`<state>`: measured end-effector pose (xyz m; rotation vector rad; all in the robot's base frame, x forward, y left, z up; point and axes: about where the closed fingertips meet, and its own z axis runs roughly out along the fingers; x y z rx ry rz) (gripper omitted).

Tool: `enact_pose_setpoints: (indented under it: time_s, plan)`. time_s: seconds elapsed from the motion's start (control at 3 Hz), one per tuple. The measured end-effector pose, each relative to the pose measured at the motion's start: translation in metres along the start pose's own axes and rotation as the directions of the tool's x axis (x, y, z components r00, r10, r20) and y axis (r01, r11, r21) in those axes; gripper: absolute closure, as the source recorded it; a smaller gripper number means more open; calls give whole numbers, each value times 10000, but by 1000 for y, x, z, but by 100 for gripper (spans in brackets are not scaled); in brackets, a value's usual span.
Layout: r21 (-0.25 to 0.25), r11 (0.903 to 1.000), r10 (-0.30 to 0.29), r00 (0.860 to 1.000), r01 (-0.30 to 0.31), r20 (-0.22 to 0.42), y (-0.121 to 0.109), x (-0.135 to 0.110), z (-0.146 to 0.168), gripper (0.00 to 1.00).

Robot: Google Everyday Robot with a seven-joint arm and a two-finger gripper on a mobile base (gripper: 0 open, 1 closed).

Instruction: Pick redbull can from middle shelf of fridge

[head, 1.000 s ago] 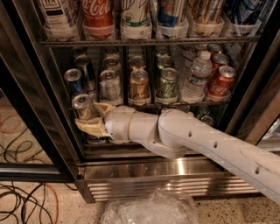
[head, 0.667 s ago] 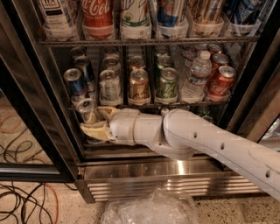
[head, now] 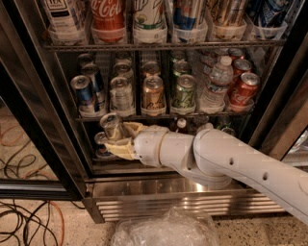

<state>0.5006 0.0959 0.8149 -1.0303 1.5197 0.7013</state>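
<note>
The cream fingers [head: 119, 150] are clamped on the redbull can [head: 111, 125], which tilts in the gripper [head: 115, 136] just below and in front of the middle shelf [head: 159, 116] of the fridge [head: 34, 98]. Clear trays along that shelf hold a blue-and-silver can [head: 84, 91], a silver-white can [head: 121, 93], a gold can [head: 153, 94], a green can [head: 184, 91], a water bottle [head: 214, 84] and red cola cans [head: 243, 90]. The white arm [head: 226, 158] hides most of the lowest shelf. The cans [head: 108, 12] above are cut off at the top.
</note>
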Motion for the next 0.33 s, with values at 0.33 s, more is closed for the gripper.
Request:
enact_pose_setpoints:
  time_s: [0.33]
  plan:
    - [-1, 10000, 0, 10000, 0, 0, 0, 0, 0, 100]
